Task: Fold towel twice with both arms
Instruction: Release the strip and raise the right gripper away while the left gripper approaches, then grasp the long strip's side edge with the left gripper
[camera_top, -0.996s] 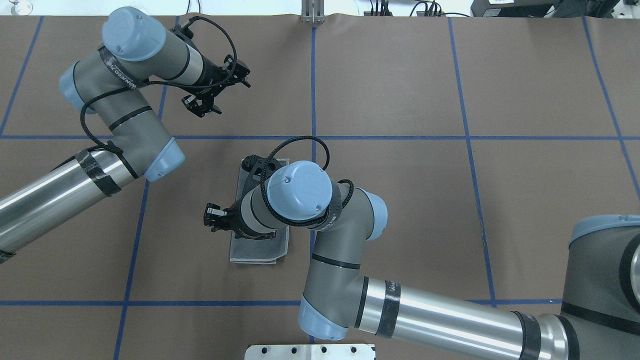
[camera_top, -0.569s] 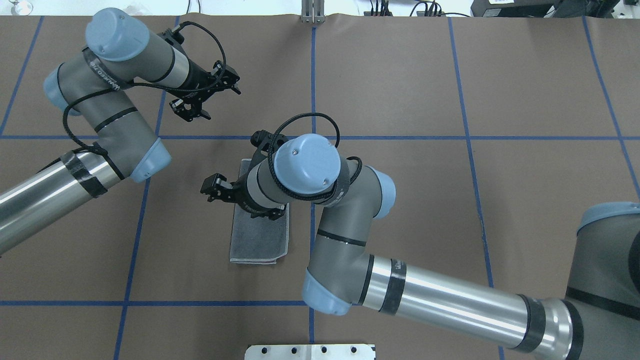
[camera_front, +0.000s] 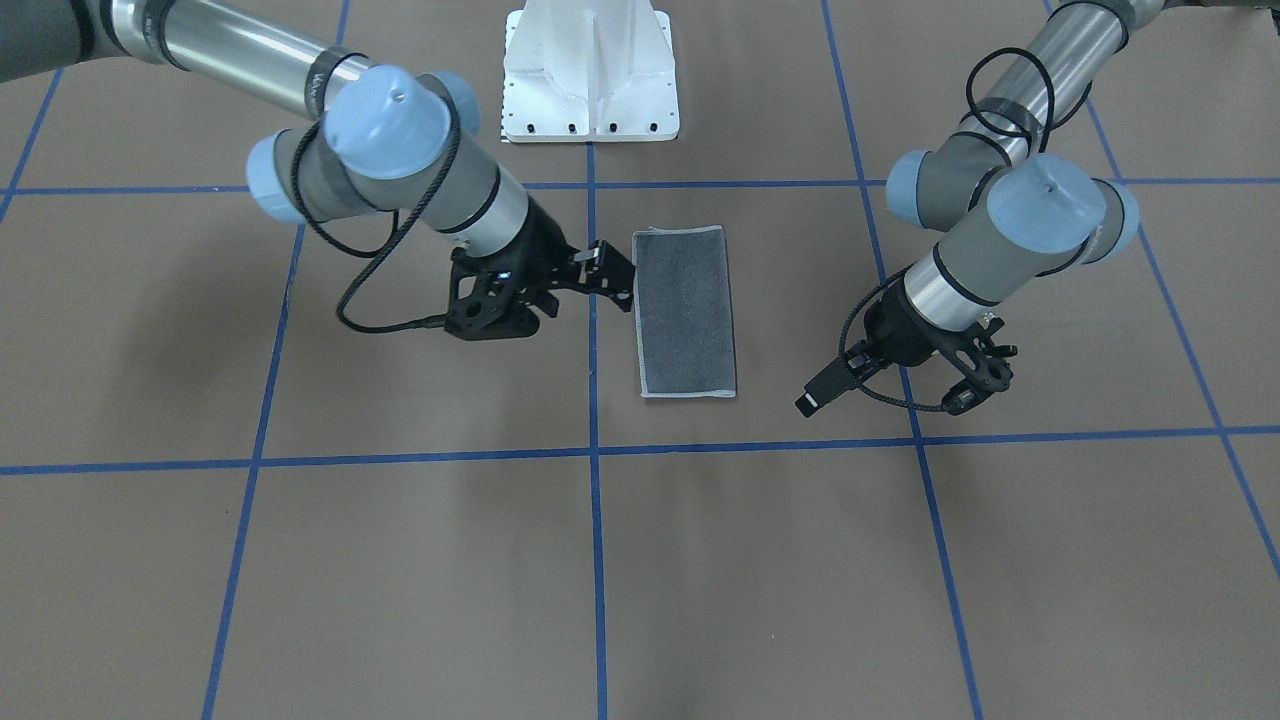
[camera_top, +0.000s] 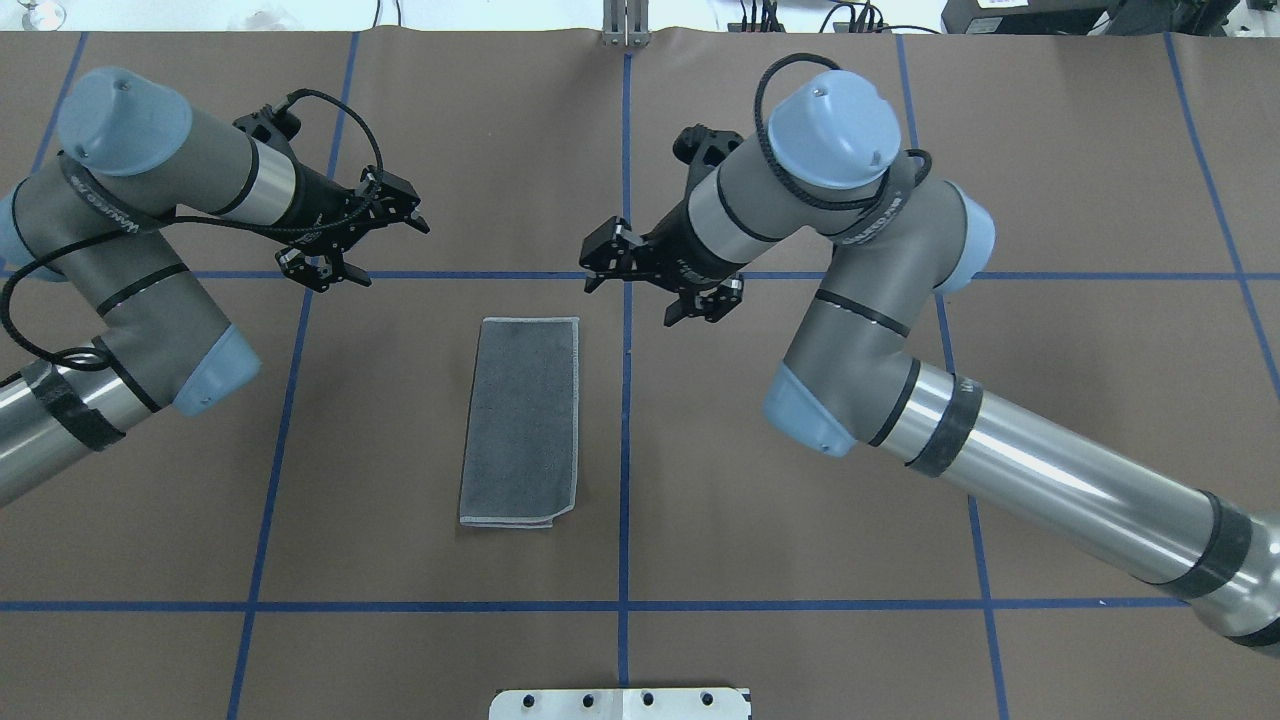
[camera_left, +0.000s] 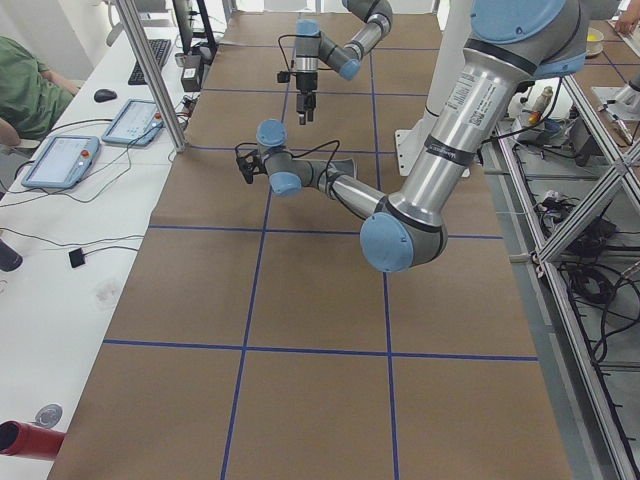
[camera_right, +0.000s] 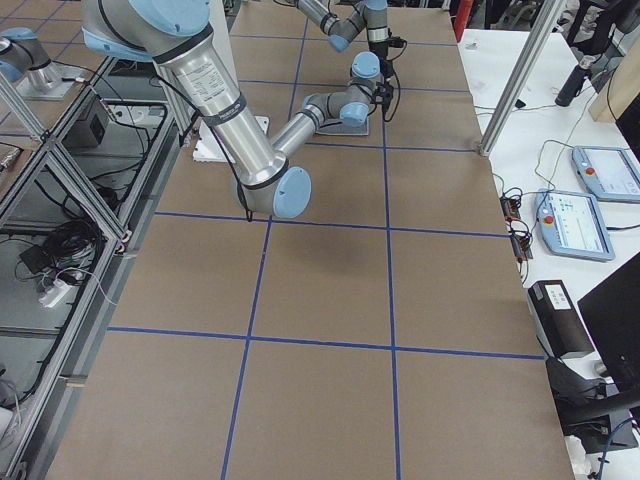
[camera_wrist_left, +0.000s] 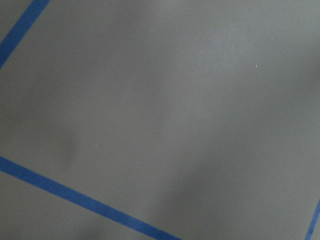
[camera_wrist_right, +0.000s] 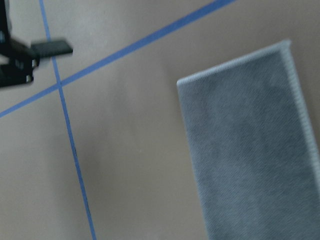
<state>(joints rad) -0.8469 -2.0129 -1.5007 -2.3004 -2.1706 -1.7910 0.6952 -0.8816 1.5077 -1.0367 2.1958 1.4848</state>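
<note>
Folded grey towel (camera_top: 520, 420) flat on worktop (camera_top: 800, 450), between and nearer the robot than left gripper (camera_top: 395, 255) and right gripper (camera_top: 630, 300), both spread; long axis running near to far.

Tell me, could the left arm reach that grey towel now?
Probably yes: the left gripper hangs open near the towel, only bare table between them; the right gripper sits on the other side.

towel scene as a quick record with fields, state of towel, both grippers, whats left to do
towel: folded once into a narrow strip, dark grey face up, flat on the table
left gripper: open, empty, clear of the towel, past its far end to the left
right gripper: open, empty, clear of the towel, past its far right corner
folds left: apparently one
</note>
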